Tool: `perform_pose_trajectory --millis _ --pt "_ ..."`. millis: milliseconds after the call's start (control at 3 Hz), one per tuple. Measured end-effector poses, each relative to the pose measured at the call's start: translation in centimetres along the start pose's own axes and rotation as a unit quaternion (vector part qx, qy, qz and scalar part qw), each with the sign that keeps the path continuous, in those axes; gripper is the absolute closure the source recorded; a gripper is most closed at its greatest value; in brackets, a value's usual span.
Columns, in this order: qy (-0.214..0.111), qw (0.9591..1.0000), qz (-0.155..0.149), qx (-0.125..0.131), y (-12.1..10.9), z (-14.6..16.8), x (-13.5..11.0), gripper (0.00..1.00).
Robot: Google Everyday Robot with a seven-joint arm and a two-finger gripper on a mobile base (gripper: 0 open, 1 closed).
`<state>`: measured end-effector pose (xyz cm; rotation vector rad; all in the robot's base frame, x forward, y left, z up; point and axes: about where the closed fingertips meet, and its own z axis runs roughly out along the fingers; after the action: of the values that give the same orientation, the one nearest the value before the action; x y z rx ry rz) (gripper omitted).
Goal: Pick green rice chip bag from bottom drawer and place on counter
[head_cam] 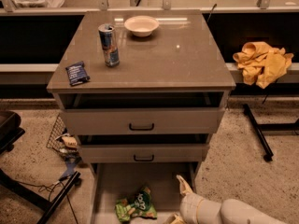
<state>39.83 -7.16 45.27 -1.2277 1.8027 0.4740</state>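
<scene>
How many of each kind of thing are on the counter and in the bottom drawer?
Can: 1
Bowl: 1
Dark blue packet: 1
Green rice chip bag: 1
Total: 4
The gripper is over the bottom drawer, right of the bag.
</scene>
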Motion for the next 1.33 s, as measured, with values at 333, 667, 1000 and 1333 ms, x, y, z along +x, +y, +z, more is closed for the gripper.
perform_pose_trajectory --millis 333,667,1000,1333 --pt "-0.017 0.9997 -0.007 -0.012 -0.5 3.8 1.0 0.0" --pt "-0.038 0.9989 -0.008 -0.028 -0.5 9.3 2.6 0.0" --pt "-0.037 0.9983 -0.026 -0.037 -0.7 13.0 4.2 0.0" --pt "-0.033 0.9972 -0.048 -0.047 -0.9 16.8 7.1 0.0"
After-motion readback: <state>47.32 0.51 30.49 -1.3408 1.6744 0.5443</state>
